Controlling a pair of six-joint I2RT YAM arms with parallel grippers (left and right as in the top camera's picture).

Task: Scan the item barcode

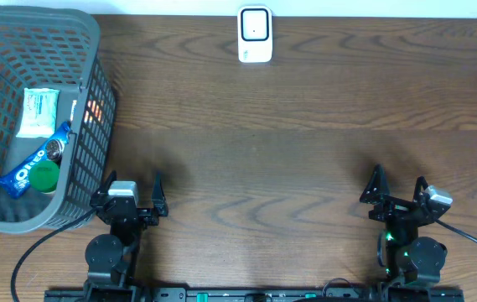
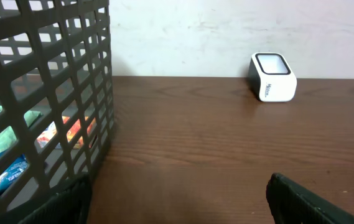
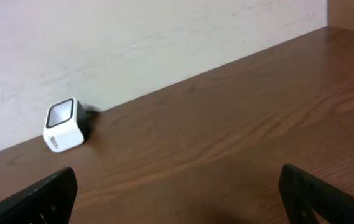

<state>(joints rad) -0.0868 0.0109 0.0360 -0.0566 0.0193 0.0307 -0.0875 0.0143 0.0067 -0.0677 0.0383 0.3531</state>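
The bench (image 1: 288, 143) is the biggest thing. It is brown wood, flat and smooth, with wavy lines in it.

Next is the basket (image 1: 95, 143) on my left side. It is dark grey plastic with square holes all over its walls, and it looks stiff.

My two claws sit at the near edge, well apart. My left claw (image 1: 129, 189) is just beside the basket. My right claw (image 1: 399, 180) is far over on the other side. Both are wide open and hold nothing.

The things to scan lie inside the basket. The blue cookie packet (image 1: 33, 168) is long and shiny. I think it is light and a bit slippery, and the cookies inside can break. So I should pinch it gently across its middle. The white and green packet (image 1: 37, 111) looks flat, soft and crinkly.

The scanner (image 1: 255, 35) is a small white box with round corners and a dark window. It stands at the far edge of the bench.

Smallest is a round dark, silvery thing (image 1: 45, 174) touching the blue packet. I cannot tell what it is.
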